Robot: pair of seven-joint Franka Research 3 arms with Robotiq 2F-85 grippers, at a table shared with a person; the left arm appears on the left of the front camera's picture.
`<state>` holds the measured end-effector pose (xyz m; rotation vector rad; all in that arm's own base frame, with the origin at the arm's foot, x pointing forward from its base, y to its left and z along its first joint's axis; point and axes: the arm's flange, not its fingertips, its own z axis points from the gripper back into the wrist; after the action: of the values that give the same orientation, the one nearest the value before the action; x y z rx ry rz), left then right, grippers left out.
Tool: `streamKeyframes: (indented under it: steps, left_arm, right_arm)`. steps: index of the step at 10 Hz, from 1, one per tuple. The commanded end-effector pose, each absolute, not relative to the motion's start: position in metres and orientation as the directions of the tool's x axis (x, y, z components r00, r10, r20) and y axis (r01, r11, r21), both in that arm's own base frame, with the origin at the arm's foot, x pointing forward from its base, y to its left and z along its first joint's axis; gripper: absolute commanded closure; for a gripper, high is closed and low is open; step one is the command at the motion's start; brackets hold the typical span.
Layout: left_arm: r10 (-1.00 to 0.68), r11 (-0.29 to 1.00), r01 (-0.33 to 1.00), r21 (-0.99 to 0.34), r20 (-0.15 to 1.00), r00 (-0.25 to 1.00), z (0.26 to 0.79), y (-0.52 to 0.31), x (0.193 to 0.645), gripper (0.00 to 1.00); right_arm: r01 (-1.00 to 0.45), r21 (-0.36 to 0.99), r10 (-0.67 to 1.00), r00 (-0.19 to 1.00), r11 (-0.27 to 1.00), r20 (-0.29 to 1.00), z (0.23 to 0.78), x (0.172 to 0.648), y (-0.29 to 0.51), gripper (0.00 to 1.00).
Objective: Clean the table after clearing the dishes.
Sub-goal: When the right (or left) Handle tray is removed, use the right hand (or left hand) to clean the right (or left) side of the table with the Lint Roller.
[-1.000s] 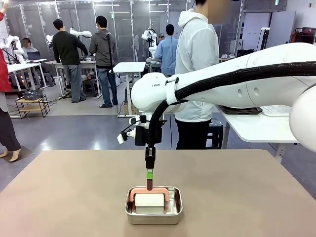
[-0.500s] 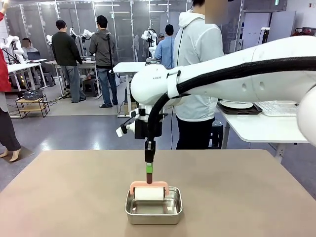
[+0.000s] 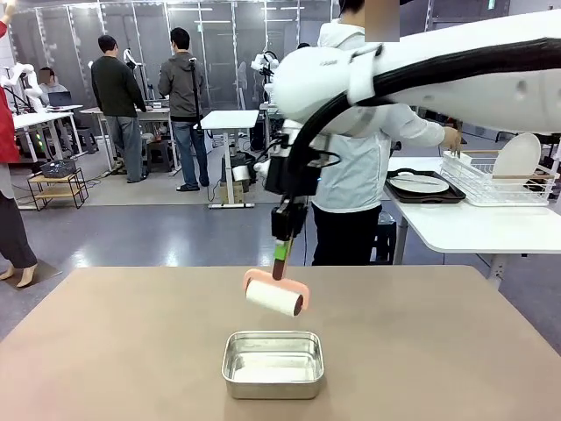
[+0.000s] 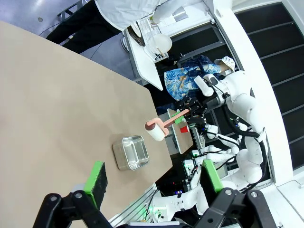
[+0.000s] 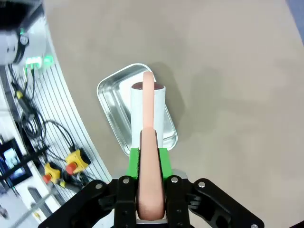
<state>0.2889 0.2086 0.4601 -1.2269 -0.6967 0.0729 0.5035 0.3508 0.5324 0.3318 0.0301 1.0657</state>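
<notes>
My right gripper (image 3: pixel 281 254) is shut on the pink handle of a white roller (image 3: pixel 274 297), which hangs tilted in the air above the brown table (image 3: pixel 105 351). In the right wrist view the gripper (image 5: pixel 148 164) clamps the handle and the roller (image 5: pixel 148 111) hangs over a steel pan (image 5: pixel 114 111). One of the dishes, a white plate on a dark tray (image 3: pixel 419 184), rests on the white side table, and another plate (image 3: pixel 517 156) stands in a rack. My left gripper (image 4: pixel 152 175) is open high over the table (image 4: pixel 47 118), holding nothing.
The small steel pan (image 3: pixel 273 364) sits empty near the table's front middle. A person (image 3: pixel 355 132) stands at the far edge with a hand at the white dish rack (image 3: pixel 491 175). Other people stand far behind at the left.
My right gripper has lifted the roller up out of the steel pan and tilted it. The person's hand has reached over to the dish rack.
</notes>
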Motion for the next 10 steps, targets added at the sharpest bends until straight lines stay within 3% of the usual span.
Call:
streamKeyframes:
  steps: [1, 4, 6, 7, 8, 10]
  left_arm:
    - [0.419, 0.350, 0.310, -0.884, 0.444, 0.792, 0.462, 0.210, 0.287, 0.00]
    - [0.419, 0.350, 0.310, -0.884, 0.444, 0.792, 0.462, 0.210, 0.287, 0.00]
    - [0.419, 0.350, 0.310, -0.884, 0.444, 0.792, 0.462, 0.210, 0.287, 0.00]
    - [0.419, 0.350, 0.310, -0.884, 0.444, 0.792, 0.462, 0.210, 0.287, 0.00]
    - [0.419, 0.350, 0.310, -0.884, 0.444, 0.792, 0.462, 0.210, 0.287, 0.00]
    - [0.419, 0.350, 0.310, -0.884, 0.444, 0.792, 0.462, 0.210, 0.287, 0.00]
  right_arm:
    - [-0.733, 0.335, 0.712, 0.670, 0.592, 0.208, 0.508, 0.469, 0.295, 1.00]
    - [-0.407, 0.492, 0.312, 0.912, 0.769, 0.267, 0.490, 0.460, 0.197, 1.00]
    - [-0.208, 0.544, 0.077, 0.964, 0.813, 0.253, 0.475, 0.460, 0.163, 1.00]
    - [-0.137, 0.537, 0.015, 0.974, 0.832, 0.226, 0.469, 0.464, 0.158, 1.00]
    - [-0.273, 0.597, 0.111, 0.949, 0.754, 0.294, 0.465, 0.466, 0.163, 1.00]
    - [-0.213, 0.543, 0.100, 0.968, 0.812, 0.230, 0.469, 0.469, 0.138, 1.00]
